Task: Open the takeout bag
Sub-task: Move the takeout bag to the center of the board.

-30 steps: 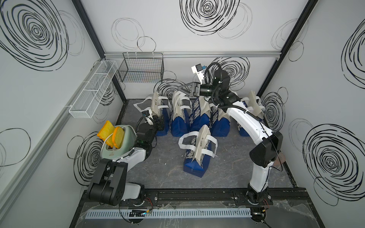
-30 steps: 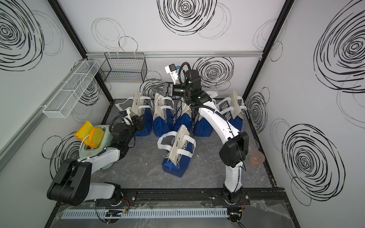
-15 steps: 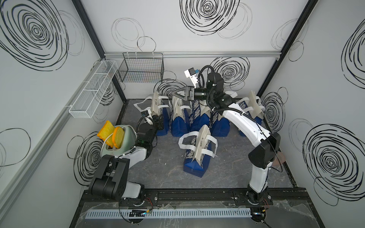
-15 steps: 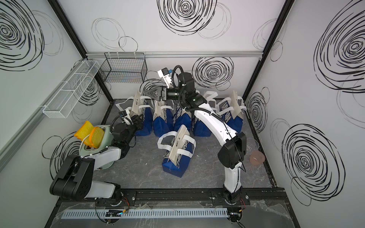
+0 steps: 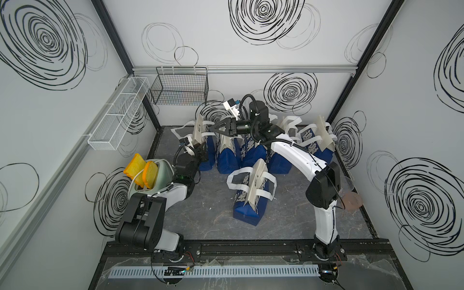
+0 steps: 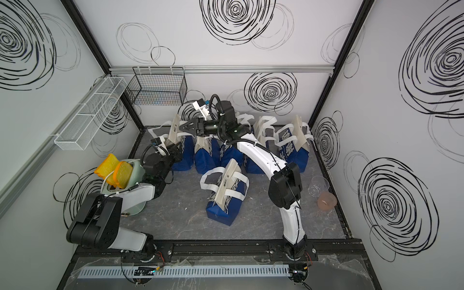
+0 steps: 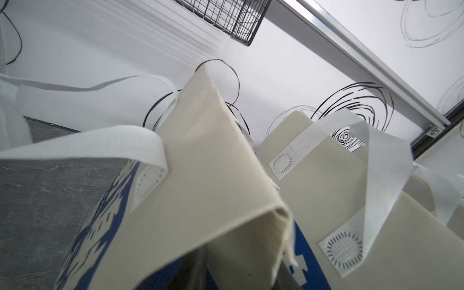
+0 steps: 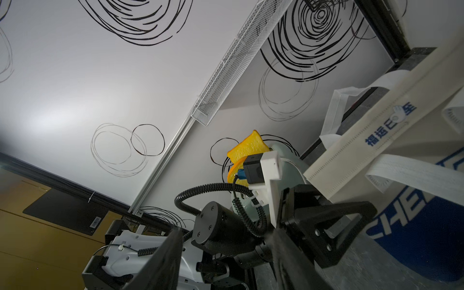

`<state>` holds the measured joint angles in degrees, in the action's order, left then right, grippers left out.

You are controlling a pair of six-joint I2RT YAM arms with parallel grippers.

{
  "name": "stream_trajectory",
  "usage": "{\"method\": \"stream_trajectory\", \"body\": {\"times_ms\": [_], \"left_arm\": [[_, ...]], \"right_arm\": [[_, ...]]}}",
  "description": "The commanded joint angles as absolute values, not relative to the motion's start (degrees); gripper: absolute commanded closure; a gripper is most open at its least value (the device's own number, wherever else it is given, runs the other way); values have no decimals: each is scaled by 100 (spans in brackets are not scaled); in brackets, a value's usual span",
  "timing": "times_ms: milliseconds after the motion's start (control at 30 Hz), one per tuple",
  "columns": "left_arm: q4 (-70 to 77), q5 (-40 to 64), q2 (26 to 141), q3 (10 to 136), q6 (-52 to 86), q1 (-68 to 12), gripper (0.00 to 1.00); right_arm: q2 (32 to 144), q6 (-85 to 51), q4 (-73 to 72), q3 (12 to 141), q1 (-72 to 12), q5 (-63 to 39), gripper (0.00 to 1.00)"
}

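A pale green toaster (image 5: 165,169) holds two toast slices (image 5: 150,174) — black wire basket (image 5: 180,86) on the back wall.

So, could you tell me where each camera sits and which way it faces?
Top views: overhead pair looking down on bags, left arm and right arm.
Left wrist: low among bags, facing the back wall; no arm clearly visible.
Right wrist: faces the left wall past its open right claw; left arm shows.
Shared: toast, in right wrist and top views.

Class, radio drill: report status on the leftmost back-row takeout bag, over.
Left gripper at takeout bag end, grip unclear. Right gripper open, hovering by its folded top. Bag shut. Next bag crowds its side.
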<state>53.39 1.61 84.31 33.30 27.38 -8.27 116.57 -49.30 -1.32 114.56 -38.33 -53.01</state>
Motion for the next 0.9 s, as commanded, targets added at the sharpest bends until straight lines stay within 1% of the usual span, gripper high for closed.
{"method": "stream_trajectory", "body": {"times_ms": [0,67,100,200,267,667,867], "left_arm": [[5694,282,8524,3489,2782,-749,84],[5687,381,8550,3482,2795,-701,99],[5687,405,8544,3472,2804,-682,100],[5695,486,8471,3390,2792,-612,100],[5699,527,8402,3319,2795,-560,100],[5441,977,7985,3126,2604,-477,100],[5414,1133,7818,2949,2558,-473,100]], "right_arm": [[11694,-5209,-343,11523,-3892,-5405,39],[11791,-5238,-224,11636,-3940,-5393,39],[11844,-5243,-132,11706,-3968,-5381,38],[12022,-5437,-64,11893,-4049,-5435,37],[12125,-5750,-275,11865,-4084,-5497,36],[12611,-7134,-1681,11261,-4254,-5599,39],[12938,-7378,-1807,11406,-4254,-5564,41]]}}
